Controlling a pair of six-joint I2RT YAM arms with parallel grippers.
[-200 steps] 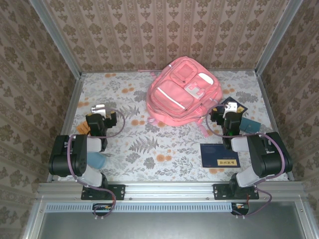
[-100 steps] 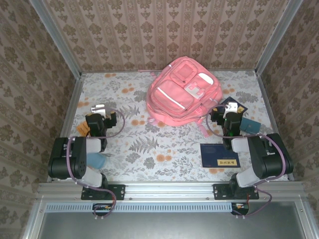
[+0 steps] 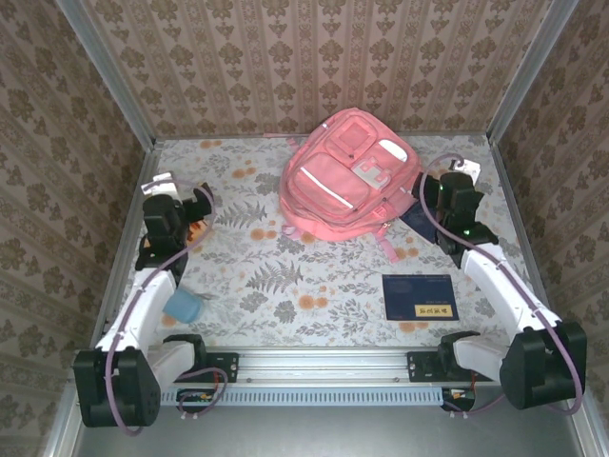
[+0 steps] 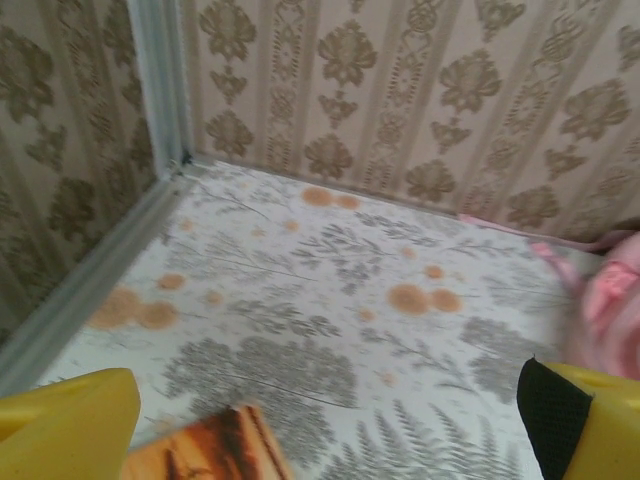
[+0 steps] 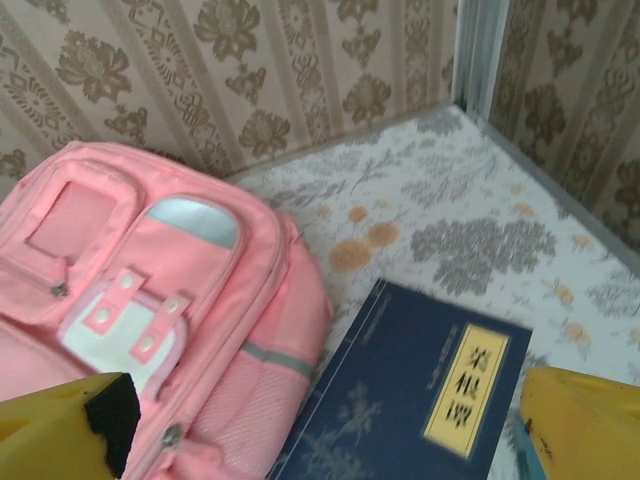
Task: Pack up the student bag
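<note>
Bag point(image 3: 350, 176) lies flat at the back middle of the table point(image 3: 314, 276), pockets and white patch facing up, its far end near the back wall. Left gripper point(image 3: 178, 200) hangs over the table's left side, well apart from the bag, jaws spread wide with nothing between them; in the left wrist view the 2 yellow fingers point(image 4: 70, 425) stand far apart above the floral cloth, an orange thing point(image 4: 205, 450) just below them, the bag's pink edge blurred at the right. Right gripper point(image 3: 449, 190) sits just beside the bag's right flank, jaws likewise wide and empty; its wrist view looks down on the bag's side and a dark-blue book point(image 5: 420, 400) with a gold label, right up against the bag. 1 more dark-blue booklet point(image 3: 419, 297) lies flat near the front right, apart from the bag; a light-blue thing point(image 3: 181, 305) lies front left beside the left arm.
</note>
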